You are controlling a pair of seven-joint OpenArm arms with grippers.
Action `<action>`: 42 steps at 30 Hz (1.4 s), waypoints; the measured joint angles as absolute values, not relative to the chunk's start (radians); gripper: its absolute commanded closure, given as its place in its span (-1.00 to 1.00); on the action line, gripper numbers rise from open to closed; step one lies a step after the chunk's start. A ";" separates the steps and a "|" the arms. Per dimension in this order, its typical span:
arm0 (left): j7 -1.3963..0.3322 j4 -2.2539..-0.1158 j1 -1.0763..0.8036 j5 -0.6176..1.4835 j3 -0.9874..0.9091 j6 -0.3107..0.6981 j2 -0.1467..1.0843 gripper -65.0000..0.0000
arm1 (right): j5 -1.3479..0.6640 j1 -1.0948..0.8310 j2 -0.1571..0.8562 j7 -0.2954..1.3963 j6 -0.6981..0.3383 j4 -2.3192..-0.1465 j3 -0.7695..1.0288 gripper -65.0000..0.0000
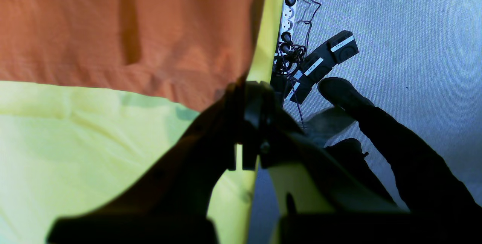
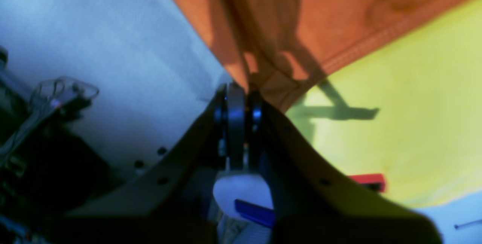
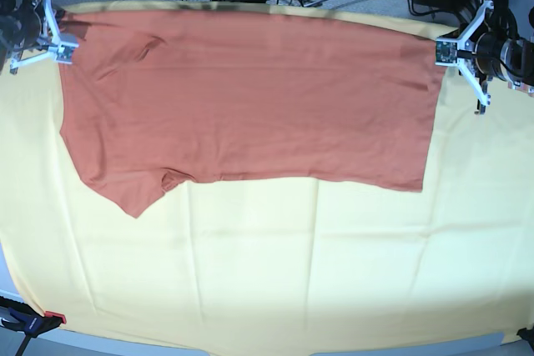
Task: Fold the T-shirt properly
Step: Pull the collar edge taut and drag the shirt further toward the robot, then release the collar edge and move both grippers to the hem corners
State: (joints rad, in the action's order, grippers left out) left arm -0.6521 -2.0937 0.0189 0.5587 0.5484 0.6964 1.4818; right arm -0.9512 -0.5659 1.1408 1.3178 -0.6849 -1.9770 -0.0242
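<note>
1. The T-shirt is stretched wide across the far half of the yellow cloth, folded over so it reads as one long rust-orange band. A short sleeve pokes down at the base view's left.
2. The right gripper sits at the shirt's far-left corner in the base view. In its wrist view the jaws are pressed tight together with an orange corner of fabric pinched between them. The picture is blurry, so how much cloth is caught is hard to say.
3. The left gripper is at the opposite corner, base view's right. Its fingers are closed right at the shirt's edge, but they're basically a dark silhouette, so I can't tell for sure whether fabric is actually between them.
4. Past the table edge, the left wrist view catches a white power strip, black labelled adapters, and someone's dark shoe and trouser leg on grey carpet.
5. A red-handled clamp is at the near-left corner, half cut off.
</note>
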 measured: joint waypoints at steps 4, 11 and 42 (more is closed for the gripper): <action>-0.655 -2.094 0.019 0.577 0.548 0.696 1.482 0.85 | -0.950 -0.567 1.141 1.328 -0.685 -1.977 -0.024 0.86; -0.709 -2.094 0.019 0.592 0.548 0.697 1.482 0.07 | -0.936 -0.567 1.141 1.364 -0.677 -1.992 -0.024 0.12; -0.788 -1.383 0.529 1.067 0.534 0.656 1.127 0.07 | -0.812 -0.376 1.139 1.093 -0.481 -2.034 0.529 0.12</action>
